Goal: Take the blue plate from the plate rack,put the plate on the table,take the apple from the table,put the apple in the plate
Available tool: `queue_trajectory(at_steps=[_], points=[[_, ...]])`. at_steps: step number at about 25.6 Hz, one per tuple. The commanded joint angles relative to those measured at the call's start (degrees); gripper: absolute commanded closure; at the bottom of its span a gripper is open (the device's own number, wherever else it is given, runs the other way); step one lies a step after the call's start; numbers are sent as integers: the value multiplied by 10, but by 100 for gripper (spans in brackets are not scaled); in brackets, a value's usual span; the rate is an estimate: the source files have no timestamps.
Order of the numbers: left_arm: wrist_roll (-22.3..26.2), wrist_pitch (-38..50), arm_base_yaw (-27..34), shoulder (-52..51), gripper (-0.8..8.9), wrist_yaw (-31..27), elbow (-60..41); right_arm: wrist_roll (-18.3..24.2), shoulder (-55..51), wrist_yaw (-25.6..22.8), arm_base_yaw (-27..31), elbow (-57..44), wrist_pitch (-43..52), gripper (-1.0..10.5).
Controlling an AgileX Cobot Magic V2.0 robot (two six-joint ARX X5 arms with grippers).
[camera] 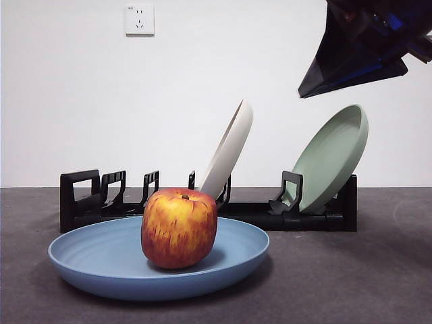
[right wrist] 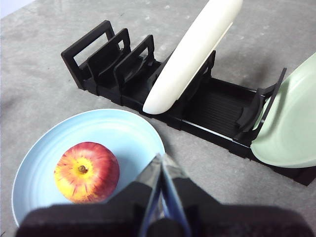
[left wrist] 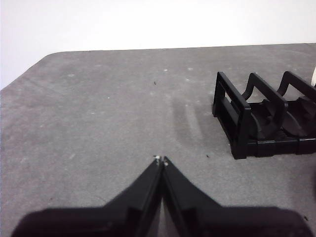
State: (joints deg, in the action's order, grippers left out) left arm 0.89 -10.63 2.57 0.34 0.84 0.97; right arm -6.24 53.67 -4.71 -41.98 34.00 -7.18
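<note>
The blue plate lies flat on the table in front of the plate rack. The apple sits upright in the plate, stem dimple up; it also shows in the right wrist view on the plate. My right gripper is shut and empty, raised above the plate's edge, beside the apple and apart from it; in the front view it is the dark tip at the top right. My left gripper is shut and empty, over bare table beside the rack's end.
A cream-white plate leans in the middle of the rack and a sage-green plate leans at its right end. Both also show in the right wrist view: the cream-white one and the green one. A wall socket is behind.
</note>
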Motion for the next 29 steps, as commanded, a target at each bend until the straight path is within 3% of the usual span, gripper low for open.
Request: queue_trajectory(at_steps=[1, 5, 7, 9, 14, 18, 24, 29], points=[[3, 2, 2, -2, 815, 2, -8, -5, -1, -2, 0, -2, 5, 946], [3, 2, 2, -2, 815, 2, -8, 17, -26, -10, 1, -2, -22, 946], [3, 2, 2, -2, 815, 2, -8, 78, -66, -33, 12, -2, -59, 946], [3, 2, 2, -2, 815, 2, -8, 108, -113, -27, 41, -3, -90, 946], [3, 2, 2, -2, 815, 2, -8, 96, -270, 37, 204, -41, -113, 946], [3, 2, 2, -2, 815, 2, -8, 96, -382, 36, 295, -107, -108, 946], [3, 2, 2, -2, 815, 2, -8, 92, -465, 32, 324, -221, -27, 946], [3, 2, 2, -2, 815, 2, -8, 55, -511, 33, 325, -291, 2, 946]])
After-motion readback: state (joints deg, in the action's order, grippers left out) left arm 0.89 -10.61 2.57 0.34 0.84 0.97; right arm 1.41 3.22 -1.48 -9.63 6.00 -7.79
